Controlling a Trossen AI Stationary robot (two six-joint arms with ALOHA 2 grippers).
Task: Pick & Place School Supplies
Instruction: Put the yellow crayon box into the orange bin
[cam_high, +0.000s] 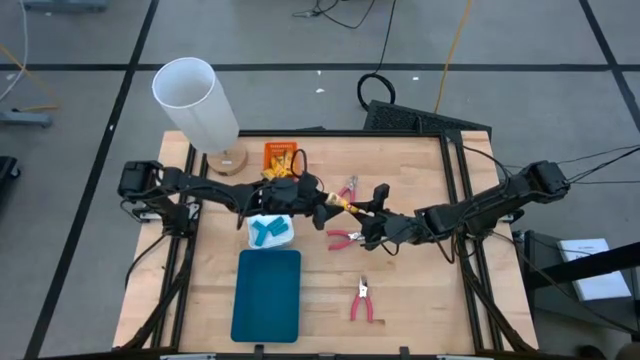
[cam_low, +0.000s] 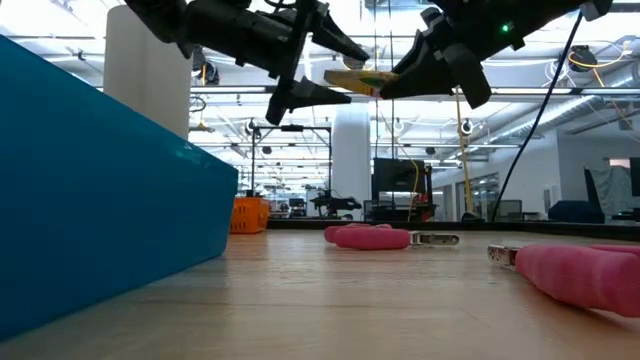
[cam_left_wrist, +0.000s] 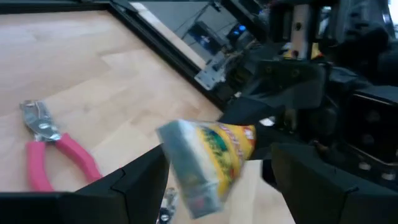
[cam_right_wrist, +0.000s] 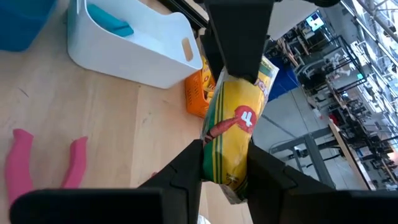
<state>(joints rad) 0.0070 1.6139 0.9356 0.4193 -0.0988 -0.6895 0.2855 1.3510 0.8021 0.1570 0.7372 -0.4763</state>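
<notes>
A yellow-orange packet (cam_high: 345, 205) hangs in the air over the middle of the table, between my two grippers. My right gripper (cam_high: 368, 212) comes from the table's right and is shut on it. My left gripper (cam_high: 325, 203) comes from the table's left and is open. Its fingers (cam_left_wrist: 140, 177) stand on either side of the packet's free end (cam_left_wrist: 205, 158), with a gap showing on one side. Red-handled tools (cam_high: 345, 238) lie flat on the wood below. My right gripper pinches the packet between its two fingers, on the end (cam_right_wrist: 227, 165) nearest the table's right. The fingers come nearly level from the right and lie along the packet. The packet is lifted clear of the table, about level, its free end sticking out toward the left gripper.
A white tray (cam_high: 285, 240) with light-blue pieces sits left of centre, a teal tray (cam_high: 268, 295) nearer the front edge and an orange tray (cam_high: 282, 157) at the back. A tall white cylinder (cam_high: 195, 100) stands at the back left. More red-handled tools (cam_high: 362, 300) (cam_high: 348, 188) lie around.
</notes>
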